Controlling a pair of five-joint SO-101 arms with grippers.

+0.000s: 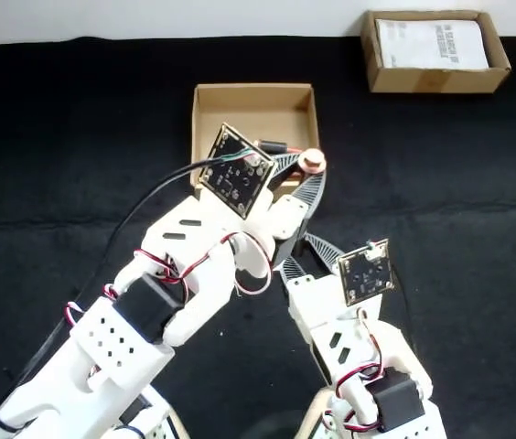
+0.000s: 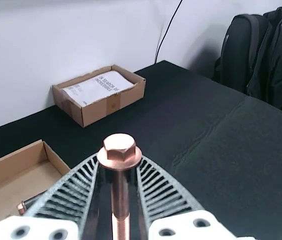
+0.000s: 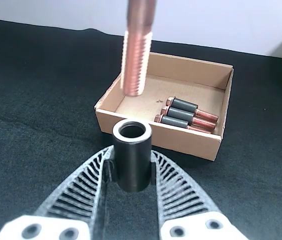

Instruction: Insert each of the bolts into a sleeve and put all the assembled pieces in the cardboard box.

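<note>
Left gripper [image 2: 119,167] clamps a copper bolt [image 2: 119,149] head-up, its tip just above the black sleeve [image 3: 131,165] held upright by the right gripper [image 3: 132,159]; three assembled pieces [image 3: 183,114] lie in the cardboard box [image 3: 146,134].

- Left arm [image 1: 180,283]: stretched forward and raised; jaws clamped on the bolt [image 2: 118,150], head up.
- Right arm [image 1: 331,329]: lower, just beside it; jaws clamped on the upright sleeve [image 3: 132,160].

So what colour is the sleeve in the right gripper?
The sleeve is matte black, clearest in the right wrist view, where the right gripper holds it upright.
</note>
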